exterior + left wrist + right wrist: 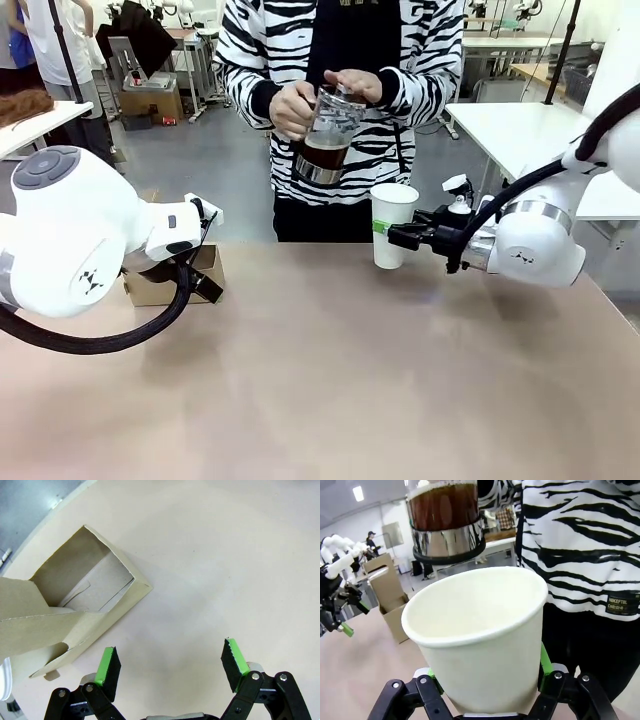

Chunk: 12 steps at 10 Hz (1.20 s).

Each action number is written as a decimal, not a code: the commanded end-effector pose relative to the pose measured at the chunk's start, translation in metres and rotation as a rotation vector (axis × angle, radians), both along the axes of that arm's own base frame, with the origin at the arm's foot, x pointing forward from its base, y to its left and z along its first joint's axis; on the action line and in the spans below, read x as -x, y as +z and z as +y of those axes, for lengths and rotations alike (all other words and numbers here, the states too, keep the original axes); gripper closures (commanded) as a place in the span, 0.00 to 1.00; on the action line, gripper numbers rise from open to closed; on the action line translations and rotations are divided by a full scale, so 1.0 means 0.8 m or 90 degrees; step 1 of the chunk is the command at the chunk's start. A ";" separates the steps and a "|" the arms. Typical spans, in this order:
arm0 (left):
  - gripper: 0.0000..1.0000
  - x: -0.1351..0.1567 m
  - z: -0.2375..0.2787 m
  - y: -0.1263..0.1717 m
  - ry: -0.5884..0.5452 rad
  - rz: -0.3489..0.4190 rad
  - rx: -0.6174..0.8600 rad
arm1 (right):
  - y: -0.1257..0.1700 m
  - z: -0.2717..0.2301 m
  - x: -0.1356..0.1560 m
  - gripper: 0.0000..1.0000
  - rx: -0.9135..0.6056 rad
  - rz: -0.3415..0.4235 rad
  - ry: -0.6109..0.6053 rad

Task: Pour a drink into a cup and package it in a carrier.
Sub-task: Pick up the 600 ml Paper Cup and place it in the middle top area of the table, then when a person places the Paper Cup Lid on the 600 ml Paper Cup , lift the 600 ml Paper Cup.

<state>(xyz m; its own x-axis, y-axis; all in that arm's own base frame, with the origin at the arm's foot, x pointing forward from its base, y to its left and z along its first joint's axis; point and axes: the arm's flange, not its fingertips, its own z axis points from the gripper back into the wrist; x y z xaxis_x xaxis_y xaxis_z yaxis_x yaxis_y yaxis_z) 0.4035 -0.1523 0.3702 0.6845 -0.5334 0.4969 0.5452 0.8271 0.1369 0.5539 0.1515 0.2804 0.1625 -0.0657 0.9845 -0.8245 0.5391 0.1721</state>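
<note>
Front view: the right gripper (392,232) is clamped around the cup (393,205), which stands upright and lidless, held in the air above the table (330,380) near its far edge. The person's hands (292,108) hold the jar (328,125) of drink (322,153) above the cup and toward the robot's left, not yet over its mouth. The left gripper (172,662), jaws spread and empty, hovers just beside the carrier (95,587).
</note>
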 end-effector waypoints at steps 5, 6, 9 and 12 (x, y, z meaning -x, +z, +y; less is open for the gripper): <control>0.00 0.000 0.000 0.000 0.000 0.000 0.002 | 0.002 0.002 0.002 0.20 0.004 0.001 -0.003; 0.00 0.000 0.000 0.000 0.000 0.000 0.002 | 0.002 0.002 0.002 0.20 0.004 0.001 -0.003; 0.00 0.000 0.000 0.000 0.000 0.000 0.002 | 0.002 0.002 0.002 0.20 0.004 0.001 -0.003; 0.00 0.000 0.000 0.000 0.000 0.000 0.002 | 0.002 0.002 0.002 0.20 0.004 0.001 -0.003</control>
